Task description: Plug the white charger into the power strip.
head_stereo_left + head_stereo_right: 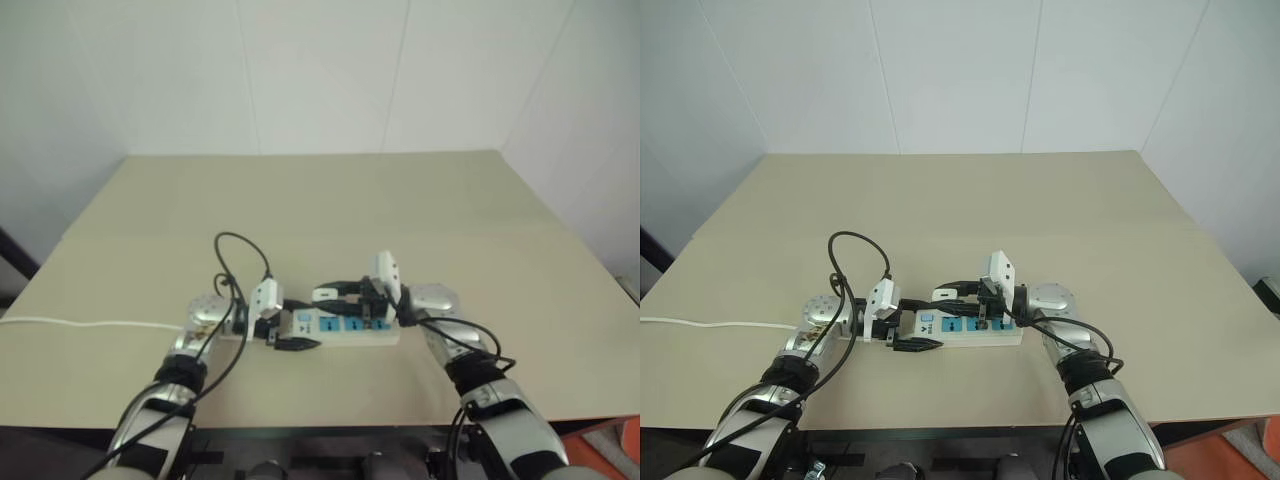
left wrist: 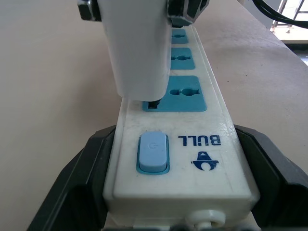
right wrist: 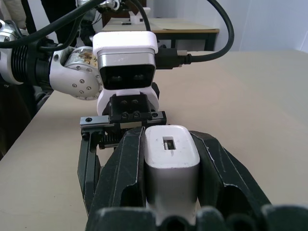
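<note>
You see the power strip (image 2: 178, 144) lying flat on the table (image 1: 320, 200), its switch end clamped between the left gripper (image 1: 908, 332)'s closed fingers. The right gripper (image 3: 171, 192) pinches the white charger (image 3: 171, 163) between its closed fingers. The charger is held over the strip's socket nearest the switch (image 2: 153, 152), its base above that blue face.
</note>
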`<move>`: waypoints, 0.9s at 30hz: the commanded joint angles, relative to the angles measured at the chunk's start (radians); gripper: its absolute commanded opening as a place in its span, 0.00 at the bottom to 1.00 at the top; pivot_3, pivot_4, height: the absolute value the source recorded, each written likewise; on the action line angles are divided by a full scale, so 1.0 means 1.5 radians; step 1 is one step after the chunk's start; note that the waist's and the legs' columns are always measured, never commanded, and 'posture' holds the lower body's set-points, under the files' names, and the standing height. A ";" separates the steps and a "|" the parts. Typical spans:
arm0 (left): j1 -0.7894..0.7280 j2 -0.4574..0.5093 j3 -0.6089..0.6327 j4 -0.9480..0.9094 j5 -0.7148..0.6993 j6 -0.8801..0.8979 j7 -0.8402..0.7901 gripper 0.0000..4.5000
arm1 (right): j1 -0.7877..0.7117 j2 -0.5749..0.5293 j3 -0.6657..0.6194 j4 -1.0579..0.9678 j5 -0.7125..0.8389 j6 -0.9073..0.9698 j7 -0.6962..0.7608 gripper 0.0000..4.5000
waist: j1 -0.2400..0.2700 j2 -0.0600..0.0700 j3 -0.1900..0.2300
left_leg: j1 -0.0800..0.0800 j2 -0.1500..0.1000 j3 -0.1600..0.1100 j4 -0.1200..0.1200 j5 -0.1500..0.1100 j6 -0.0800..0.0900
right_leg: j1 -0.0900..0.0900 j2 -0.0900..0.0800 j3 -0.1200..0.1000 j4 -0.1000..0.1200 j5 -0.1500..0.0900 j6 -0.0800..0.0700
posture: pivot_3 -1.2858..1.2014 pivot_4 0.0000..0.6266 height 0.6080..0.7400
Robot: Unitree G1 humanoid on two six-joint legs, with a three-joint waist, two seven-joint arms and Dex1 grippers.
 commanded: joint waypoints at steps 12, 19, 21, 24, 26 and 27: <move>0.021 0.047 0.005 -0.031 -0.008 -0.001 -0.021 0.73 | 0.015 -0.072 -0.026 0.096 -0.048 -0.029 0.013 0.26 | -0.002 0.000 0.000 | 0.000 0.000 0.000 0.000 0.000 0.000 | 0.000 0.000 0.000 0.000 0.000 0.000 | 0.52 0.24 1.00; 0.024 0.050 -0.001 -0.037 -0.015 0.000 -0.021 0.73 | -0.011 -0.036 -0.001 0.116 -0.085 -0.069 0.042 0.26 | -0.011 -0.001 -0.001 | 0.001 0.000 0.001 -0.002 0.000 0.000 | 0.000 0.000 0.001 0.000 0.000 0.000 | 0.52 0.24 1.00; 0.024 0.049 -0.002 -0.039 -0.016 0.000 -0.020 0.73 | -0.019 -0.022 -0.007 0.119 -0.086 -0.065 0.039 0.26 | -0.013 -0.001 -0.001 | 0.001 0.000 0.001 -0.001 0.000 0.000 | 0.000 0.000 0.001 0.000 0.000 0.000 | 0.52 0.24 1.00; 0.025 0.049 -0.003 -0.041 -0.017 0.002 -0.018 0.73 | -0.031 -0.009 -0.021 0.120 -0.081 -0.055 0.033 0.26 | -0.017 -0.001 -0.001 | 0.001 0.001 0.001 -0.001 0.000 0.000 | 0.000 0.000 0.001 0.000 0.000 0.000 | 0.52 0.24 1.00; 0.028 0.049 -0.003 -0.042 -0.017 0.002 -0.017 0.73 | -0.048 -0.001 -0.044 0.118 -0.063 -0.033 0.019 0.26 | -0.017 -0.001 -0.001 | 0.002 0.001 0.001 -0.001 0.000 0.000 | 0.000 0.001 0.001 0.000 0.000 0.000 | 0.52 0.24 1.00; 0.028 0.049 -0.003 -0.043 -0.017 0.002 -0.017 0.73 | -0.057 0.002 -0.056 0.116 -0.055 -0.022 0.013 0.26 | -0.018 -0.001 -0.001 | 0.002 0.001 0.001 -0.001 0.000 0.000 | 0.000 0.001 0.001 0.000 0.000 0.000 | 0.52 0.24 1.00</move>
